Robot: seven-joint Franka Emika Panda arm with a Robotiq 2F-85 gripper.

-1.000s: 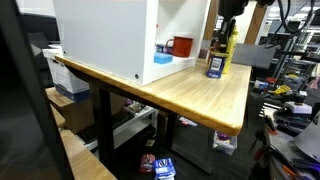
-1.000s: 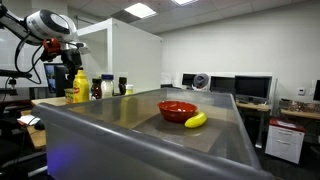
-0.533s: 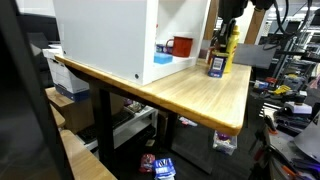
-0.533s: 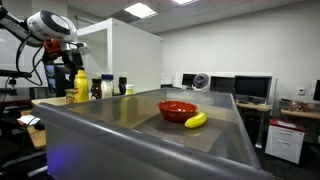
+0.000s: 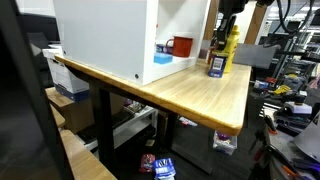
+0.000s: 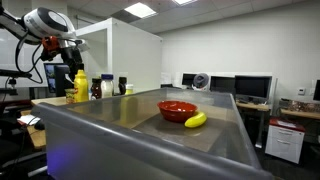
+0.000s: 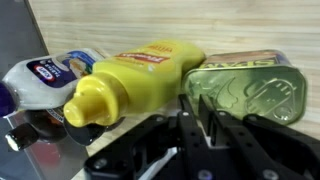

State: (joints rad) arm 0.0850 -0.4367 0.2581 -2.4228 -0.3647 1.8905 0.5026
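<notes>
In the wrist view my gripper (image 7: 203, 104) has its two black fingers close together with only a thin gap and nothing between them. Just beyond the fingertips a yellow mustard bottle (image 7: 135, 78) lies across the view, with a green tin (image 7: 245, 90) on its right and a white bottle with a blue label (image 7: 45, 78) on its left. In both exterior views the gripper (image 5: 228, 16) (image 6: 70, 55) hangs beside the upright yellow bottle (image 5: 226, 50) (image 6: 80, 86) at the far end of the wooden table (image 5: 200, 95).
A large white cabinet (image 5: 110, 35) fills the table's near side, with a red mug (image 5: 182, 45) in its opening. A blue-labelled container (image 5: 214, 67) stands before the yellow bottle. A red bowl (image 6: 177, 108) and a banana (image 6: 196, 120) sit on a grey surface.
The gripper has risen slightly beside the yellow bottle. The objects on the table have not moved.
</notes>
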